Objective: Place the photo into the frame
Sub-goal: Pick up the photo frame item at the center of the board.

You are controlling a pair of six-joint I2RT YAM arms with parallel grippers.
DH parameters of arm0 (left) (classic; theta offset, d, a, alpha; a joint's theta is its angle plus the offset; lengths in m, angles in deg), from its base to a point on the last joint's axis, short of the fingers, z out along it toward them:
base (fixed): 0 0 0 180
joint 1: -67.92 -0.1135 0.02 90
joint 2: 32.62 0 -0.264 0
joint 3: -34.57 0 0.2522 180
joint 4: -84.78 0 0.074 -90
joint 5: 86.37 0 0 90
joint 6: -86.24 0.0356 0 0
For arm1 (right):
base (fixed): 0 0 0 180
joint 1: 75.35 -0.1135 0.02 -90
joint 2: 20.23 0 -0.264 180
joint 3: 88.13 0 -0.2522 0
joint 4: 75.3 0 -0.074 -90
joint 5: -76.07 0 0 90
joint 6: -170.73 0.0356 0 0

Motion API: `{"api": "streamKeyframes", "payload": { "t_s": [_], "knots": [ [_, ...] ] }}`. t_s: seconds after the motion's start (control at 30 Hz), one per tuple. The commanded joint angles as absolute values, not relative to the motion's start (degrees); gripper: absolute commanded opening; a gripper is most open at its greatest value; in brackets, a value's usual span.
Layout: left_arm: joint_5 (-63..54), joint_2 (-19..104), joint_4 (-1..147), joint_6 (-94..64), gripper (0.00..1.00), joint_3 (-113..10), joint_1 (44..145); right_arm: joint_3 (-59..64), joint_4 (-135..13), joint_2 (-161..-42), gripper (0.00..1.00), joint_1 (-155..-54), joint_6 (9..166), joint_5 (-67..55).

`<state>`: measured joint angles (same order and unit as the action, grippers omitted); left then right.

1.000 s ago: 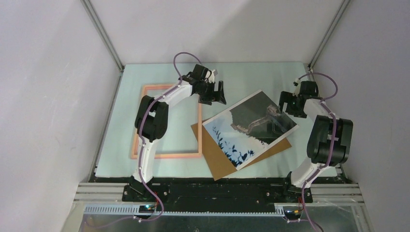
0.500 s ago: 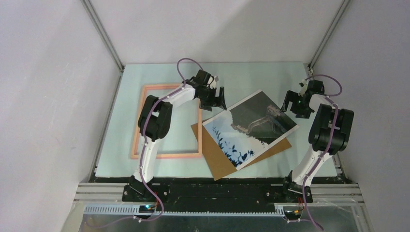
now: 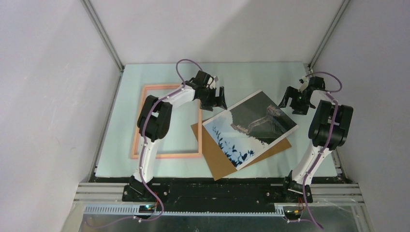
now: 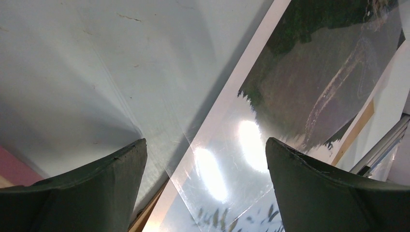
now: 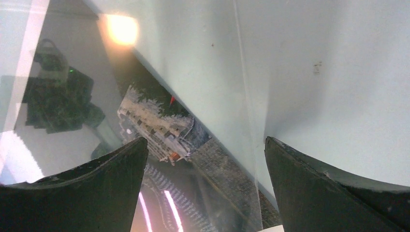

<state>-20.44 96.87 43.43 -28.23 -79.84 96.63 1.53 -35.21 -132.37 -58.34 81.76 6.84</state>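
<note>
1. The left gripper (image 3: pixel 218 100) sits just left of centre in the top view. Its jaws are spread wide with nothing between them. In the left wrist view (image 4: pixel 205 145) the two dark fingers (image 4: pixel 92 188) stand at the lower left and lower right corners, and bare surface shows in the gap.
2. The right gripper (image 3: pixel 291 104) is at the upper right of the top view, likewise wide open and holding nothing. In its own wrist view (image 5: pixel 205 142) the fingers frame pale table (image 5: pixel 338 72) on the right and a glossy, reflecting surface on the left. Whether that surface is the print I cannot tell.
3. The photo (image 3: pixel 251 128) lies flat and tilted, right of centre in the top view and between the two grippers. Its upper left edge is just below the left gripper. Its dark upper right corner is just beside the right gripper. The left wrist view shows its white border and dark hill (image 4: pixel 300 92) running diagonally across the right half.
4. A brown backing board (image 3: pixel 217 162) lies under the photo, showing past its lower edges. The board's left corner reaches under the right rail of the frame.
5. The frame (image 3: pixel 167 155) lies flat at left centre, wholly apart from the photo. The left arm crosses above it.
6. The table (image 3: pixel 251 77) carries all of these.
</note>
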Motion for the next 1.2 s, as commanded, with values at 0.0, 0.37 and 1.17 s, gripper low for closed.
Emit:
{"api": "streamKeyframes", "payload": {
  "t_s": [0.0,0.37,1.17],
  "knots": [
    [-21.3,97.1,42.8,-29.6,0.99,-76.7,97.2,-0.1,-32.3,-133.9,0.94,-58.2,83.3,11.4],
    [-26.9,96.6,45.6,-30.2,0.99,-76.1,97.2,-0.3,-30.7,-135.4,0.93,-58.6,84.0,15.2],
    [-44.1,89.9,52.9,-31.4,0.98,-75.3,94.9,-0.2,-30.0,-135.3,0.89,-59.0,84.2,17.7]
  ]
}}
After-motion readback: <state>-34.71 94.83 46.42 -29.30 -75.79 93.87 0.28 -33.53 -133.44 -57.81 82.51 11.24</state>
